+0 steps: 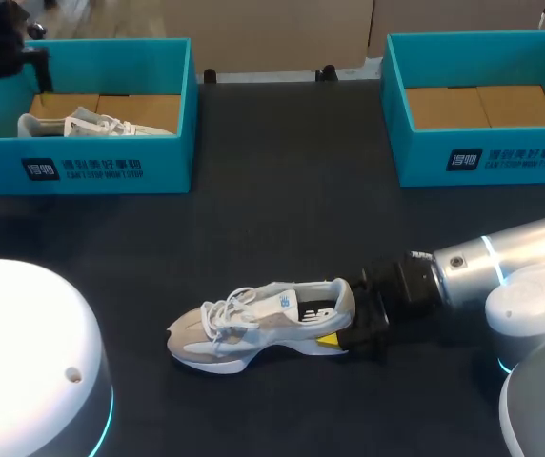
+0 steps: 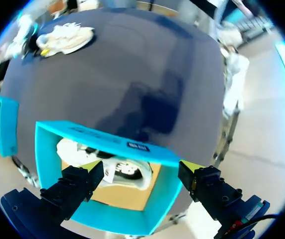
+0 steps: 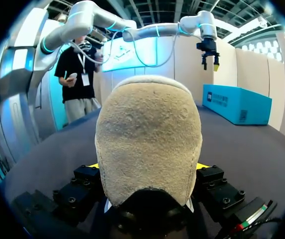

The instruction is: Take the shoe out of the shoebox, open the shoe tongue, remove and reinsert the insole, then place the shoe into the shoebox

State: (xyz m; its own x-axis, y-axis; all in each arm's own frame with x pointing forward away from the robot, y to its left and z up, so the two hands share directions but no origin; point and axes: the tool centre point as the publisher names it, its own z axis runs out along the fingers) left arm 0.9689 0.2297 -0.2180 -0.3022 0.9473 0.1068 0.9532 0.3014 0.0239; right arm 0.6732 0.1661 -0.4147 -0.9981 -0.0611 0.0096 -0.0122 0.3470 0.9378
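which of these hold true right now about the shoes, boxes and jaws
1. The shoe on the table lies outside both boxes. True.
2. The right shoebox holds a shoe. False: only its cardboard bottom shows; the other shoe lies in the left shoebox.
3. The right jaws clamp the heel of the shoe on the table. True.
4. The left jaws grip the other shoe. False: they stand open above the left shoebox, touching nothing.
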